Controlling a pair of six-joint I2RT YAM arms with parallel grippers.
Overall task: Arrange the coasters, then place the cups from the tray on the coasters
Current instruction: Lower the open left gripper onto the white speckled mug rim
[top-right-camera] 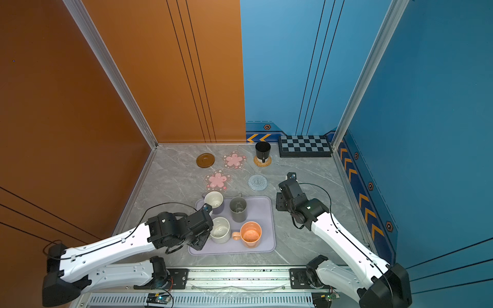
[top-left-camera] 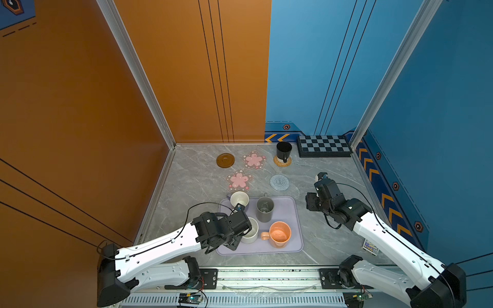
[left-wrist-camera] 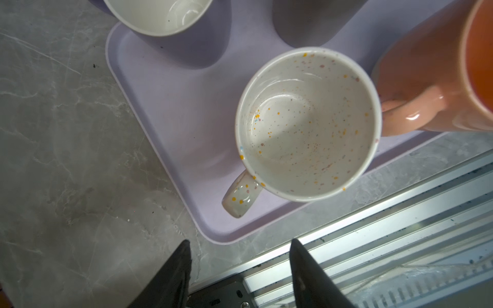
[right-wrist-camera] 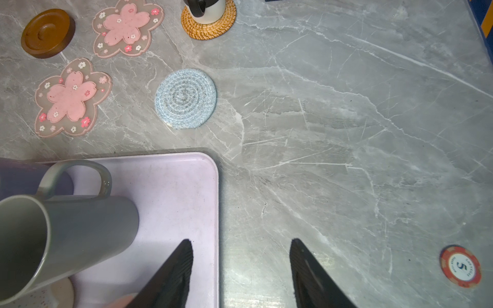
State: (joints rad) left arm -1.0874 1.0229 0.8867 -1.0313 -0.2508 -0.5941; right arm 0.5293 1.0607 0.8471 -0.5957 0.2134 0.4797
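Note:
The lavender tray (top-left-camera: 296, 213) holds the lavender cup (top-left-camera: 239, 199), the tall grey cup (top-left-camera: 265, 209), the white speckled cup (left-wrist-camera: 306, 125) and the orange cup (top-left-camera: 279, 234). The black cup (top-left-camera: 283, 150) stands on the tan rattan coaster (top-left-camera: 282, 162). The brown disc coaster (top-left-camera: 225, 160), two pink flower coasters (top-left-camera: 254, 160) (top-left-camera: 239, 180) and the grey-blue coaster (top-left-camera: 279, 182) lie bare. My left gripper (left-wrist-camera: 240, 241) is open and empty, hovering by the speckled cup's handle (left-wrist-camera: 240, 198) at the tray's near corner. My right gripper (right-wrist-camera: 241, 241) is open, hovering high over the bare table just right of the tray.
A checkered board (top-left-camera: 324, 146) lies at the back right corner. A red poker chip (right-wrist-camera: 460, 270) and a small card box (top-left-camera: 370, 247) sit on the table at the right. A metal rail (top-left-camera: 266, 277) runs along the front edge.

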